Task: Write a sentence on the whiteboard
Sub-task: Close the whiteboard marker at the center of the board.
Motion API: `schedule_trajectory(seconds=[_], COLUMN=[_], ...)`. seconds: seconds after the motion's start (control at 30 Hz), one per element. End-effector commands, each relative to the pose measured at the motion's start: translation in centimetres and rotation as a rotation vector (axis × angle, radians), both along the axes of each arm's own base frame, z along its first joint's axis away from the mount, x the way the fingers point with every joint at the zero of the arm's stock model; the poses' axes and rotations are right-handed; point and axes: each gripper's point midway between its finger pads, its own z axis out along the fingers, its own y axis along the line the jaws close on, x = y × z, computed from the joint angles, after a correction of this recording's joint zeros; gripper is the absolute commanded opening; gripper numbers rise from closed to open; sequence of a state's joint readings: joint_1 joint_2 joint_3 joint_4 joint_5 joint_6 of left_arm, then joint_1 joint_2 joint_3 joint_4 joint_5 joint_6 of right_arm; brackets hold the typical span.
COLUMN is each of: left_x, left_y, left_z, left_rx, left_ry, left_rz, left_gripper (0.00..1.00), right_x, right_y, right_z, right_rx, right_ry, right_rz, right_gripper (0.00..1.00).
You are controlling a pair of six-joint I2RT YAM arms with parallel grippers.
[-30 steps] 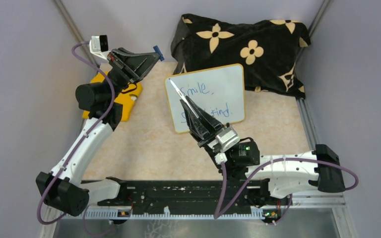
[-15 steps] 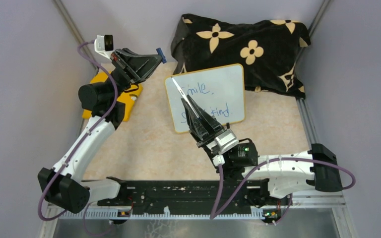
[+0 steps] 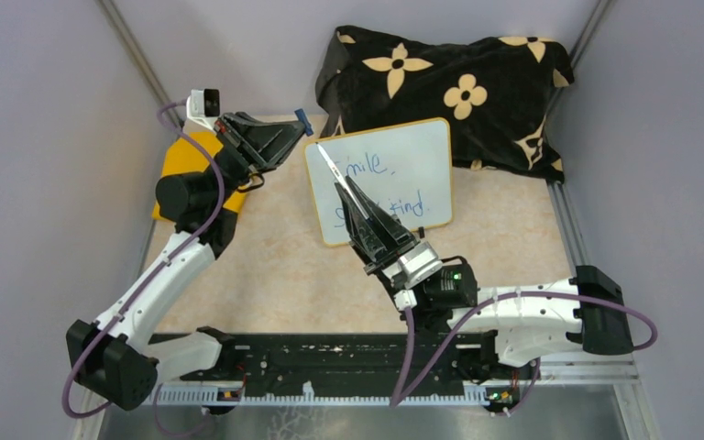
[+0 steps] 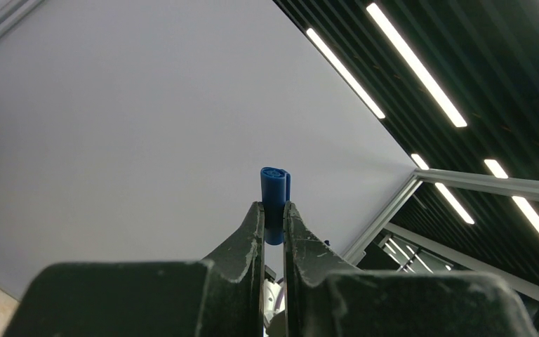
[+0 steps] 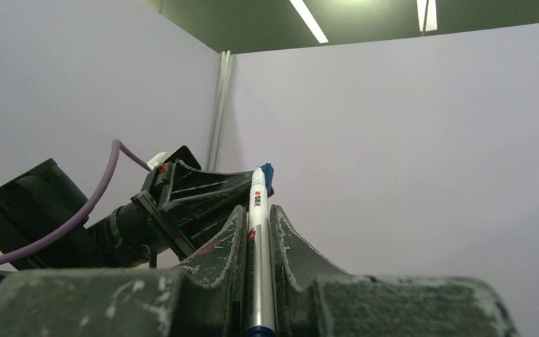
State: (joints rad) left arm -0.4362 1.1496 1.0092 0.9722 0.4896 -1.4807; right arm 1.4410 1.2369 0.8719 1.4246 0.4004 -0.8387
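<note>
The whiteboard (image 3: 424, 147) leans against a black flowered cloth, yellow-rimmed. The sentence (image 3: 378, 167) is in blue on it, in two lines, partly hidden by my right arm. My right gripper (image 3: 344, 186) is shut on a white marker (image 3: 328, 163), which points up and left over the board's left corner. In the right wrist view the marker (image 5: 256, 205) stands between the pads of the gripper (image 5: 257, 213). My left gripper (image 3: 293, 125) is shut on a blue cap (image 3: 303, 117), just left of the marker's tip. The cap (image 4: 275, 188) sticks out past the left gripper (image 4: 274, 208).
The black flowered cloth (image 3: 449, 82) fills the back right. A yellow object (image 3: 183, 158) lies under my left arm at the back left. Grey walls close in both sides, and an aluminium rail (image 3: 564, 225) runs along the table's right edge.
My left arm has swung right, carrying the blue cap close to the marker's tip. The right arm and marker have barely moved.
</note>
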Motion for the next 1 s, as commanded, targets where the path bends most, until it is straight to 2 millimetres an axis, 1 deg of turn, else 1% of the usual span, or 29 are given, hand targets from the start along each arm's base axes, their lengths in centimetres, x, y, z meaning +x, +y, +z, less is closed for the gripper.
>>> schedule_trajectory(seconds=[0.0, 0.23, 0.53, 0.97], left_x=[-1.3, -1.7, -2.7, -3.4], left_y=[1.3, 1.6, 0.5, 0.4], left_z=[2.1, 2.7, 2.9, 2.9], left_rx=[-0.055, -0.057, -0.041, -0.039], left_ry=[-0.050, -0.047, -0.072, -0.082], left_rz=[0.038, 0.053, 0.011, 0.011], left_gripper=[0.00, 0.00, 0.00, 0.00], right_x=[-1.0, -1.2, -1.5, -1.5], right_y=[-1.5, -1.0, -0.7, -0.5], right_z=[1.9, 1.6, 1.6, 1.4], right_rx=[0.059, 0.044, 0.029, 0.021], right_ry=[-0.030, -0.031, -0.032, -0.032], right_rz=[0.016, 0.021, 0.026, 0.018], right_gripper=[0.00, 0.00, 0.00, 0.00])
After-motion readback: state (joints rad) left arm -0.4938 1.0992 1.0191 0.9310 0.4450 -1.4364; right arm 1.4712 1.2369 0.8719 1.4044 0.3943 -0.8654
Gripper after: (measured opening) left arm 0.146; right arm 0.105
